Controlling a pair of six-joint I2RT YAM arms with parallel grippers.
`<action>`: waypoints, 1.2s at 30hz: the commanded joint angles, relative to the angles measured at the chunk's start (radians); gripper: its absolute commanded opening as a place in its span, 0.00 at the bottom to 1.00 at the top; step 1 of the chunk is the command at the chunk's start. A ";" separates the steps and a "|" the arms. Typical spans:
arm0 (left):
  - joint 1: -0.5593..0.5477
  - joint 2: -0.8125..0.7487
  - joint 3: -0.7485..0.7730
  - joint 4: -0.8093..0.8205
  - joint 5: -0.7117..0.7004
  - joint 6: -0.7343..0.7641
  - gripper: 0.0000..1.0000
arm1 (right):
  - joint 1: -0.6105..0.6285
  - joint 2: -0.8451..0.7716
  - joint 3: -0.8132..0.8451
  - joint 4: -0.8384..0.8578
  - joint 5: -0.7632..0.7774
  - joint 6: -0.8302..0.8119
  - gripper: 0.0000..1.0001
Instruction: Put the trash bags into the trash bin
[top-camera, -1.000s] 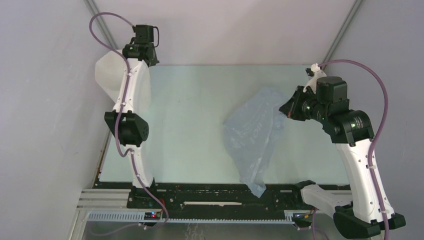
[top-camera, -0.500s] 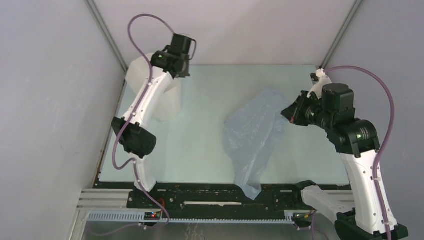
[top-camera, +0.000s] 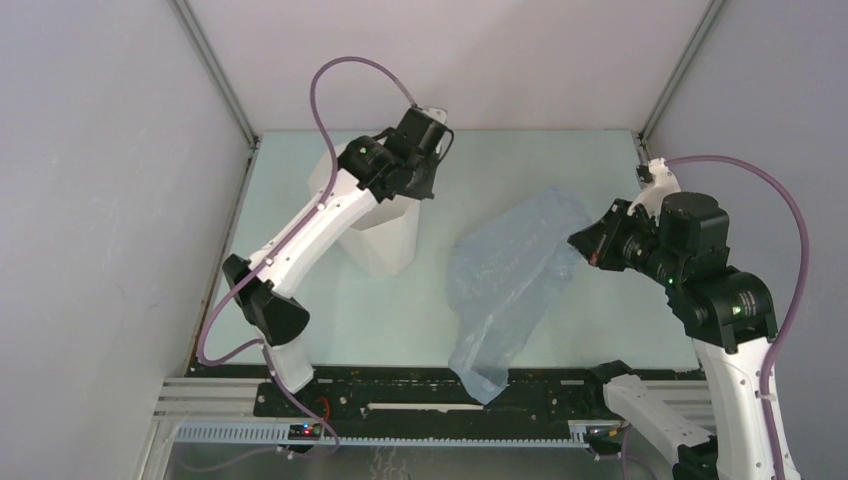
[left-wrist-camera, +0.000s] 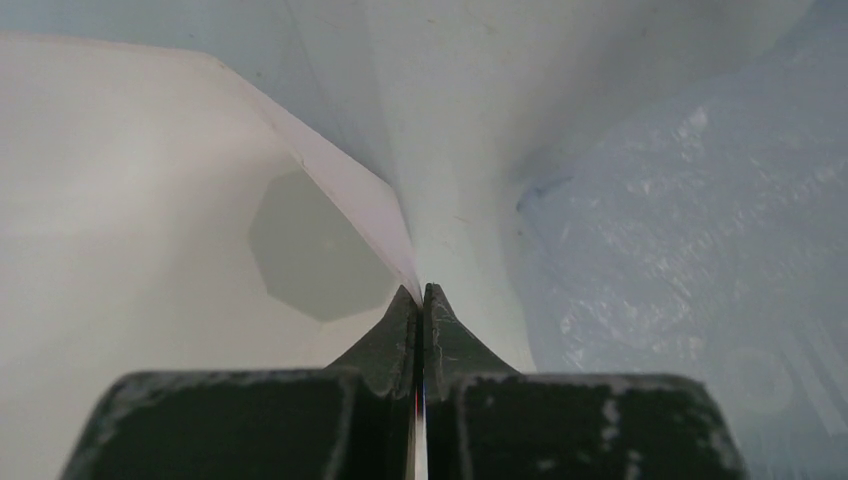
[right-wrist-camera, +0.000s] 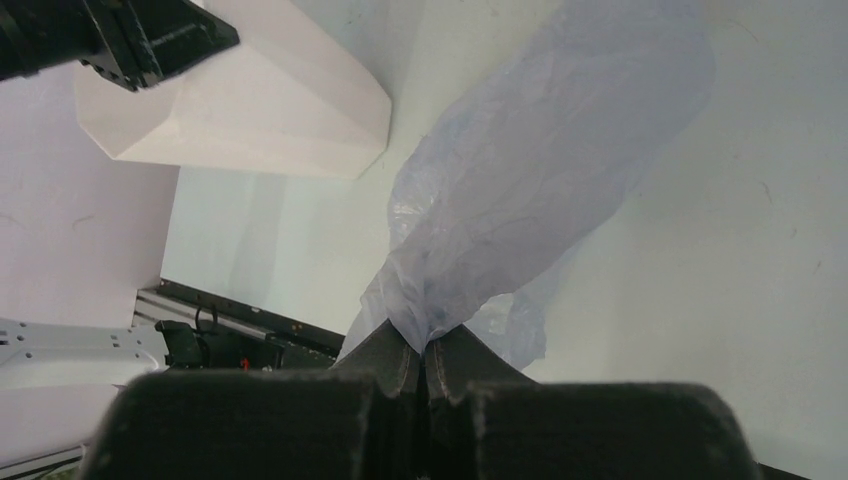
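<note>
Left gripper (left-wrist-camera: 421, 300): fingers pressed together on the thin rim of the trash bin (top-camera: 385, 235), one finger inside the wall, one outside. The bin sits left of centre on the table (top-camera: 520, 160). Whether its base rests flat or is tipped cannot be told.

Right gripper (right-wrist-camera: 425, 350): clenched on a gathered pinch of the trash bag (top-camera: 505, 285). The film fans out wide from the pinch, and its tail trails toward the near edge of the table. Bag and bin are apart, with bare table between them.

Step in hand, as judged: bringing the bin mouth and the bag together.

- The left arm should hold the bin steady with its mouth open toward the bag. A rim grip on a thin wall may let it swing.
- The right arm should raise the pinch high enough for the tail to clear the rim, then lower the tail in first.
- The film is limp and about as wide as the mouth, so it is likely to drape over the edge. Feed it in slowly.
- Release only once most of the film is inside.
</note>
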 joint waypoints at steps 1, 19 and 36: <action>-0.052 -0.060 -0.055 0.023 0.013 -0.066 0.00 | -0.004 -0.021 -0.003 -0.005 -0.009 0.018 0.00; -0.178 -0.499 -0.177 0.001 0.123 -0.277 0.98 | -0.004 0.002 0.003 -0.013 0.060 0.266 0.00; -0.764 -0.262 -0.350 0.200 -0.060 -0.409 1.00 | -0.004 0.102 0.048 0.089 0.302 0.804 0.00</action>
